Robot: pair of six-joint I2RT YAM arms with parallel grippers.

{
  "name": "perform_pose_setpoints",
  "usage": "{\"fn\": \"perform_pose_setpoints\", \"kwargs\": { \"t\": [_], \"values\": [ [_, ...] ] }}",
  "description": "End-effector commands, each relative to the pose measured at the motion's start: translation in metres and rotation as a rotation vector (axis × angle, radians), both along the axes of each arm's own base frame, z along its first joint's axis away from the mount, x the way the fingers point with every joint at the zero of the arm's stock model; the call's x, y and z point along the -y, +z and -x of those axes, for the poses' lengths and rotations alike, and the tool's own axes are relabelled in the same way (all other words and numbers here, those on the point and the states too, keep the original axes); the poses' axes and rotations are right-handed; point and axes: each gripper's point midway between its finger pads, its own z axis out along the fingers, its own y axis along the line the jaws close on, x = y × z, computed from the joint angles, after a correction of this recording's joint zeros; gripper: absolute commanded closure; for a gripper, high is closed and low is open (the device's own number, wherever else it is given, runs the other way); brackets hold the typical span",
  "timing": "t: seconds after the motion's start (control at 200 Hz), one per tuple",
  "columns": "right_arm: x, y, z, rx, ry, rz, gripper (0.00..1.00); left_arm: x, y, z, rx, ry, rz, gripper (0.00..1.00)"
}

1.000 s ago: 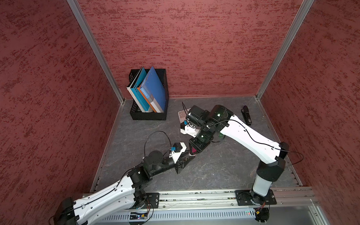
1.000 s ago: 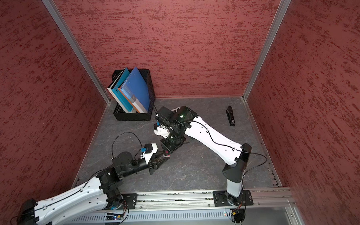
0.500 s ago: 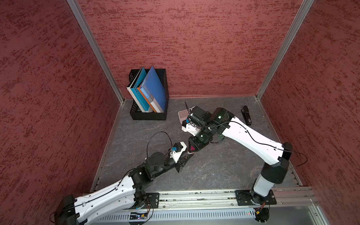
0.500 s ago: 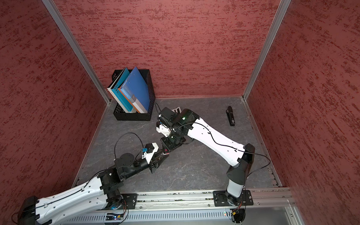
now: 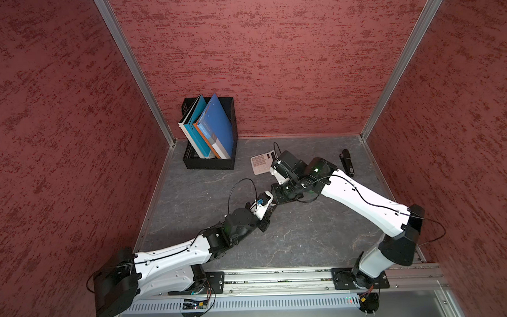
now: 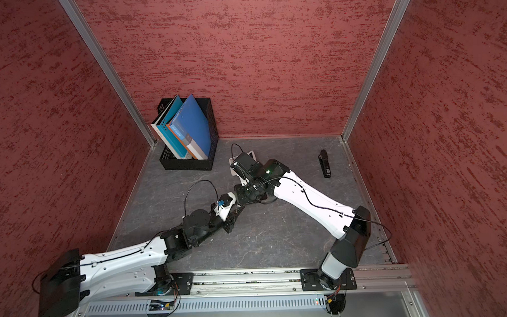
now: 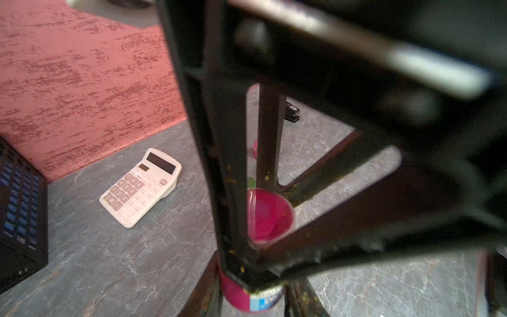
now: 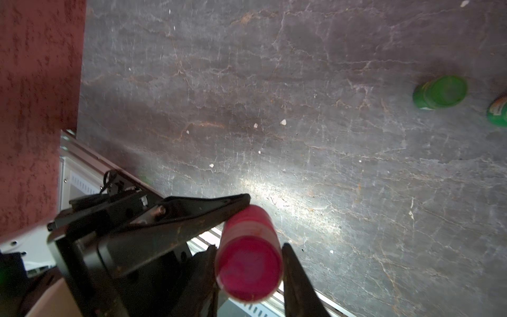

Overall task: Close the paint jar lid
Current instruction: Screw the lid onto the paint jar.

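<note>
Pink paint jar (image 8: pixel 247 221): held off the table (image 8: pixel 301 109), mid-workspace | lid (image 8: pixel 248 270): on jar mouth | left gripper (image 7: pixel 251 299): clamped tight on jar body | right gripper (image 8: pixel 248 255): closed around lid | green jar (image 8: pixel 440 92): well apart

You had the smooth pink plastic paint jar (image 8: pixel 246 222) and lid (image 8: pixel 248 267) between scuffed matt black fingers (image 8: pixel 299 285), over a smooth, veined grey tabletop (image 8: pixel 274 96) with a sheen.

Evenly lit top views; left wrist foreground blurred; glare streaks the tabletop (image 8: pixel 288 203).
</note>
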Motion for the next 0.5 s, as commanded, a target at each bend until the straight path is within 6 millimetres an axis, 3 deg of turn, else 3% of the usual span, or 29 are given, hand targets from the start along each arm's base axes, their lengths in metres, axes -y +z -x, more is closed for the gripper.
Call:
{"fn": "perform_pose_setpoints", "kwargs": {
  "t": [0.0, 0.275, 0.496],
  "values": [
    [-0.032, -0.046, 0.028, -0.200, -0.038, -0.018, 0.71, -0.004, 0.192, 0.010, 0.379, 0.030, 0.501, 0.79],
    [-0.051, -0.058, 0.023, -0.265, -0.179, -0.169, 0.70, -0.004, 0.219, 0.010, 0.460, 0.066, 0.560, 0.79],
    [-0.068, -0.061, 0.018, -0.314, -0.245, -0.272, 0.70, 0.008, 0.228, 0.012, 0.495, 0.061, 0.554, 0.79]
  ]
}}
